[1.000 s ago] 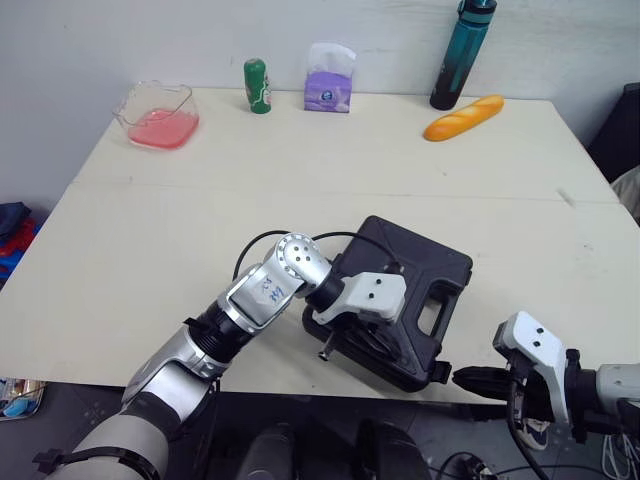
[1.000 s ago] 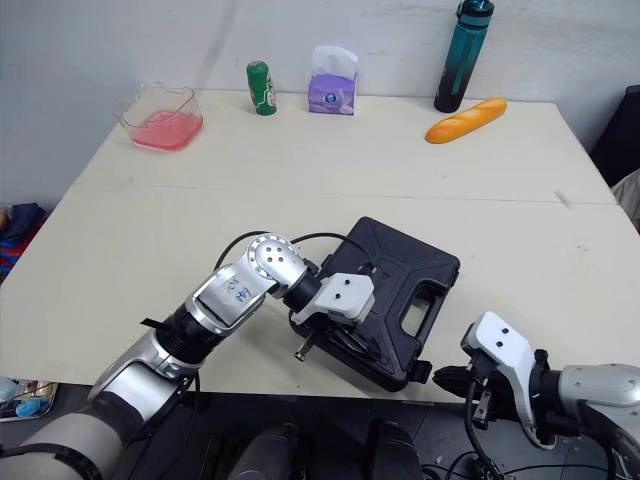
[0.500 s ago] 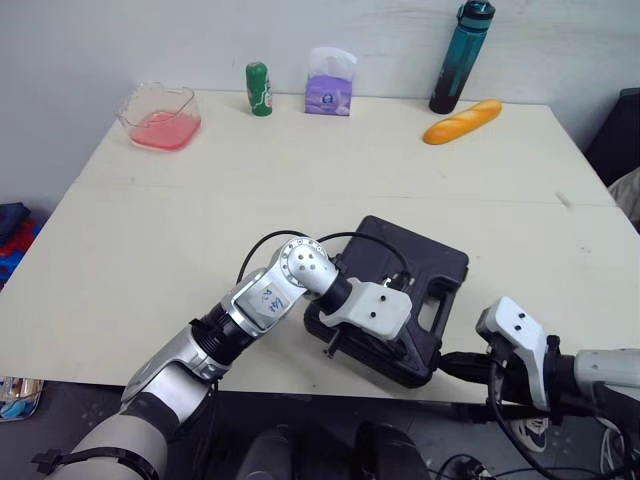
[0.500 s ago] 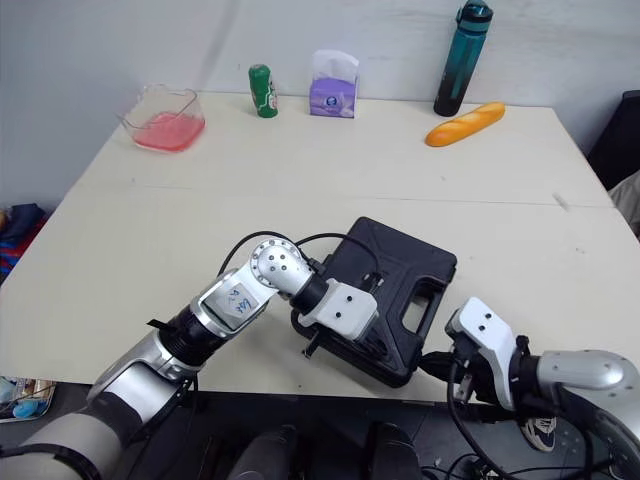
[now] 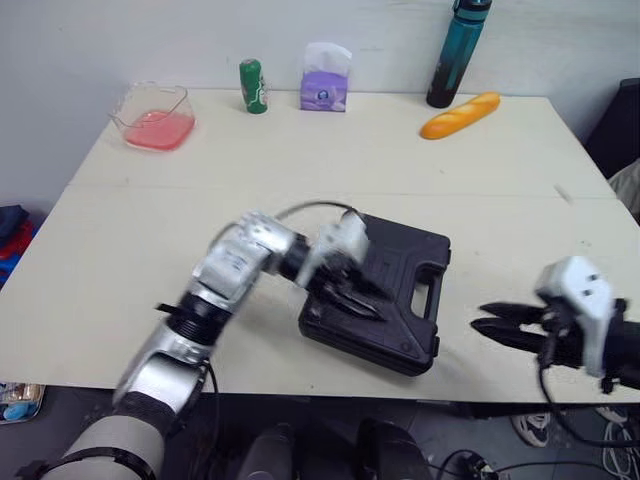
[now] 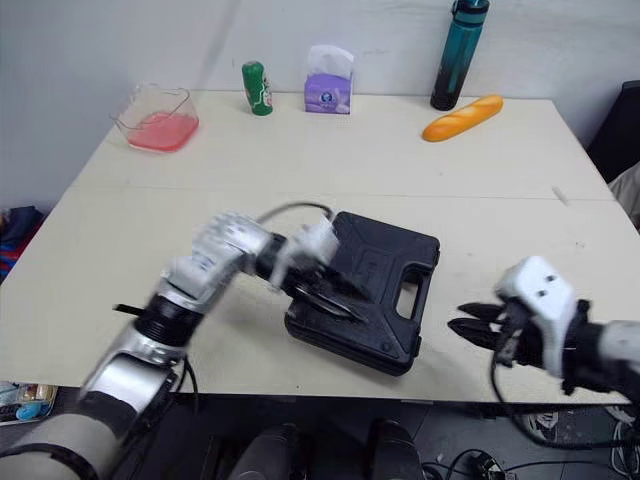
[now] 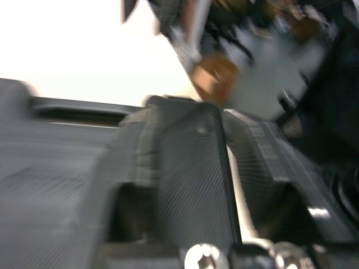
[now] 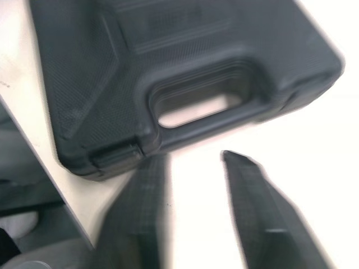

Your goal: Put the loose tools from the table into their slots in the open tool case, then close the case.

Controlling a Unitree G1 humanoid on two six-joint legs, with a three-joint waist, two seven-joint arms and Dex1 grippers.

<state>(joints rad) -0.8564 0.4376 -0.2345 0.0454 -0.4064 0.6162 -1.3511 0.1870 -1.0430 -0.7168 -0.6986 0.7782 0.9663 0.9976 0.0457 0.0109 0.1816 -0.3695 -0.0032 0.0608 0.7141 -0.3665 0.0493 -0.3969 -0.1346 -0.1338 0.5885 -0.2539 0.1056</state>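
A second ago your left gripper (image 5: 355, 290) sat at the front left corner of the tool case (image 5: 400, 290). It has now swung up over the left half of the lid. It is blurred with motion, but it is opening and not clamped on anything. Your right gripper (image 5: 497, 325) has risen from near the table's (image 5: 300, 160) front edge. It now hangs above the tabletop, just to the right of the case and apart from it, with its fingers spread and nothing between them.

The case lies with its lid down near the front edge and looks turned a little from where it lay. With the lid down, the stowing seems done, and what remains is probably making sure the case is properly fastened.

The head views place the case and both arms, but they hide the closure. The right wrist view shows the carry handle (image 8: 196, 103) with pale table through its cut-out. It also shows a latch (image 8: 115, 154) at the near corner, though you cannot see whether that latch is snapped home.
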